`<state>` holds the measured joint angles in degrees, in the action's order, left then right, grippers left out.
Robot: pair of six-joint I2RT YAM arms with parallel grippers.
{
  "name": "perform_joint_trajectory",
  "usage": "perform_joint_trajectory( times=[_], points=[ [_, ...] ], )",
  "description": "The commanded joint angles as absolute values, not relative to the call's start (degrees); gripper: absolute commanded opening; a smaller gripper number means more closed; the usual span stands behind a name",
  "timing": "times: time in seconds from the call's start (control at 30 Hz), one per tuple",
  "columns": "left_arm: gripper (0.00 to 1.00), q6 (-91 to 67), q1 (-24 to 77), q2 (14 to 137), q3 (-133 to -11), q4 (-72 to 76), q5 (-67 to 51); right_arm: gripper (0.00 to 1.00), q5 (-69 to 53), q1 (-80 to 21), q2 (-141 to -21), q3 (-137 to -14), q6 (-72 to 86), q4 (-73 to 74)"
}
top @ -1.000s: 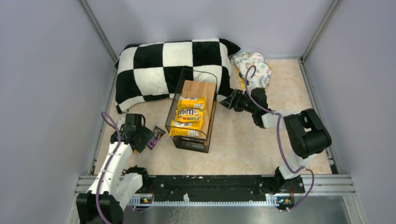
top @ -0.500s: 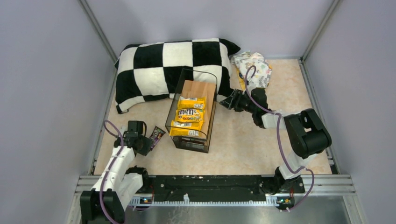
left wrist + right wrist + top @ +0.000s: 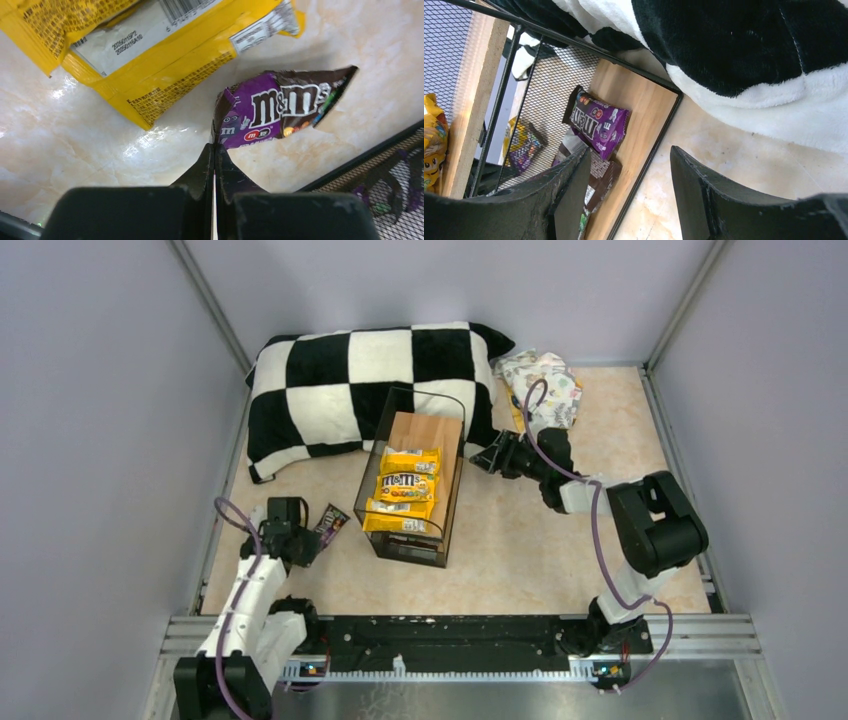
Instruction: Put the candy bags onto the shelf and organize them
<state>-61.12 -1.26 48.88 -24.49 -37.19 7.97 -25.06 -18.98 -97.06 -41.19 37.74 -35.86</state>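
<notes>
From above, the shelf stands mid-table with three yellow M&M's bags lying in a row on its wooden top board. The checkered pillow lies at its 11 o'clock and touches its far end. A cartoon-print cloth lies at 2 o'clock. The left gripper sits at the shelf's 8 o'clock, with a purple M&M's packet at its tip, just beside the shelf. The right gripper is low at the shelf's 2 o'clock, close to its wire side.

In the left wrist view, the left gripper has its fingers pressed together, pinching the left edge of the purple M&M's packet, which sticks out toward 2 o'clock over the table. A yellow bag lies back side up at 11 o'clock. Black shelf mesh shows at 4 o'clock.

In the right wrist view, the right gripper has its fingers spread and holds nothing. Between them and beyond, inside the shelf, a second purple packet lies on the lower board, with a brown packet at its 6 o'clock. The pillow fills the view at 1 o'clock.
</notes>
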Motion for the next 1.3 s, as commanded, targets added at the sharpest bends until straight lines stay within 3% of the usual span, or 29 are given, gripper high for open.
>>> perform_joint_trajectory(
  times=[0.0, 0.17, 0.33, 0.53, 0.67, 0.83, 1.0, 1.27],
  points=[
    [0.0, -57.02, -2.0, 45.68, -31.22, -37.56, 9.79, 0.6, -25.84, -18.76, -97.75, -43.68, 37.62, -37.99],
    [0.0, -46.62, -2.02, 44.36, -44.96, -35.05, 6.66, 0.6, -26.0, -18.74, -97.8, -43.77, 37.62, -37.8],
    [0.0, -33.9, -1.93, 45.21, -60.87, -22.55, -9.39, 0.6, -26.19, -18.68, -97.45, -43.77, 37.62, -37.39],
    [0.0, -35.65, -0.71, 54.9, -77.13, -9.58, -33.82, 0.59, -27.5, -16.7, -92.03, -44.74, 37.83, -29.18],
    [0.0, -36.91, 7.36, 62.23, -85.99, -7.41, -39.72, 0.6, -31.36, -15.47, -80.97, -44.91, 38.16, -23.68],
    [0.0, -39.15, 18.15, 66.91, -86.76, -2.34, -39.95, 0.66, -38.95, -15.47, -63.72, -46.26, 41.96, -19.3],
    [0.0, -40.5, 27.89, 69.67, -84.62, 2.4, -38.33, 0.78, -45.37, -16.14, -51.3, -44.55, 53.76, -28.46],
    [0.0, -43.28, 34.55, 70.93, -79.26, 7.11, -41.47, 0.79, -46.91, -16.22, -49.04, -43.12, 64.03, -34.42]
  ],
)
